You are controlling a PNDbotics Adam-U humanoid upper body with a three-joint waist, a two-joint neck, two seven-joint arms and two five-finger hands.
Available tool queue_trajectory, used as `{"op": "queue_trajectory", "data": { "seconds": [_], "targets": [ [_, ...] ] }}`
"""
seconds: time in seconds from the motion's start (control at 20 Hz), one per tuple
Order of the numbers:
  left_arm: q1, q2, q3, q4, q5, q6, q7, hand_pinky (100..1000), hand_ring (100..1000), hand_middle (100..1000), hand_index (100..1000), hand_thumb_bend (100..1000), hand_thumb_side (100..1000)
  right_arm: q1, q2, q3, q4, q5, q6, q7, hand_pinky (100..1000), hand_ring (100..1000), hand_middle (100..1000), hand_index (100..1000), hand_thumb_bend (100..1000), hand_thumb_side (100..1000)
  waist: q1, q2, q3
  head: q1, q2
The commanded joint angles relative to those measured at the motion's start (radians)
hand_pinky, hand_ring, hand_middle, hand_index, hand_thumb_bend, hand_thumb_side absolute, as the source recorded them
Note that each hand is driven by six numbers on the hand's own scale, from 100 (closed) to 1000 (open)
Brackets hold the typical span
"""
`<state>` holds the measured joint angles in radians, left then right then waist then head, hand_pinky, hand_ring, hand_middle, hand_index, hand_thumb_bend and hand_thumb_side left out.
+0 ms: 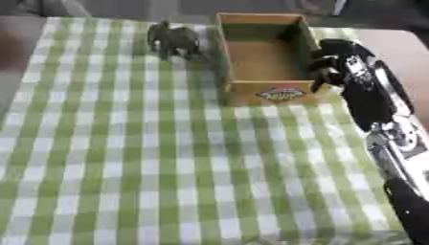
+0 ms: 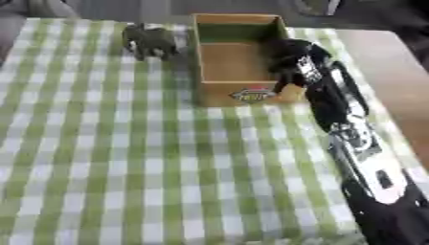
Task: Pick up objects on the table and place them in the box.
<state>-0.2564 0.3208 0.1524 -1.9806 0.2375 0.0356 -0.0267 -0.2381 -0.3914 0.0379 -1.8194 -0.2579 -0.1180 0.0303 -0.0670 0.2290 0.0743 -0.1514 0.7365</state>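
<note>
A dark grey toy animal (image 1: 174,40) stands on the green checked cloth, just left of the cardboard box (image 1: 251,91), at the table's far side. The box is open at the top and shows a bare brown floor; a printed label is on its front wall. My right hand (image 1: 335,60) hangs over the box's right wall, near its front right corner, fingers relaxed and pointing sideways, with nothing seen in them. Its black and silver arm runs back to the lower right corner. My left hand is in neither view.
The checked cloth (image 1: 167,158) covers most of the table. Bare brown tabletop (image 2: 394,72) shows past the cloth's right edge. The table's far edge lies just behind the box and the toy.
</note>
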Motion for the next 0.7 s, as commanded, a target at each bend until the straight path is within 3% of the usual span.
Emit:
{"op": "queue_trajectory", "data": {
  "seconds": [0.05,0.45,0.5,0.7],
  "targets": [
    [-0.02,0.05,0.004,-0.01,-0.005,-0.007,0.004,523,669,550,563,100,573,-0.009,-0.014,-0.009,-0.01,-0.005,-0.002,0.004,410,632,640,774,100,694,0.004,-0.012,-0.003,0.002,-0.004],
    [-0.04,0.082,0.006,0.021,-0.009,-0.028,0.01,522,670,551,563,100,568,-0.01,-0.014,-0.009,-0.008,-0.005,-0.003,0.005,410,632,640,774,100,694,0.006,-0.011,-0.006,0.003,-0.006],
    [-0.044,0.086,0.007,0.019,-0.011,-0.03,0.009,521,671,554,567,100,515,-0.008,-0.015,-0.008,-0.008,-0.004,-0.002,0.005,410,632,639,775,100,694,0.009,-0.013,-0.009,0.003,-0.003],
    [-0.132,0.174,0.009,0.087,-0.065,-0.048,0.027,521,675,559,572,100,476,-0.008,-0.019,-0.004,-0.009,-0.006,-0.003,0.011,410,633,639,776,100,693,0.015,-0.016,-0.026,0.009,0.0]
  ]
}}
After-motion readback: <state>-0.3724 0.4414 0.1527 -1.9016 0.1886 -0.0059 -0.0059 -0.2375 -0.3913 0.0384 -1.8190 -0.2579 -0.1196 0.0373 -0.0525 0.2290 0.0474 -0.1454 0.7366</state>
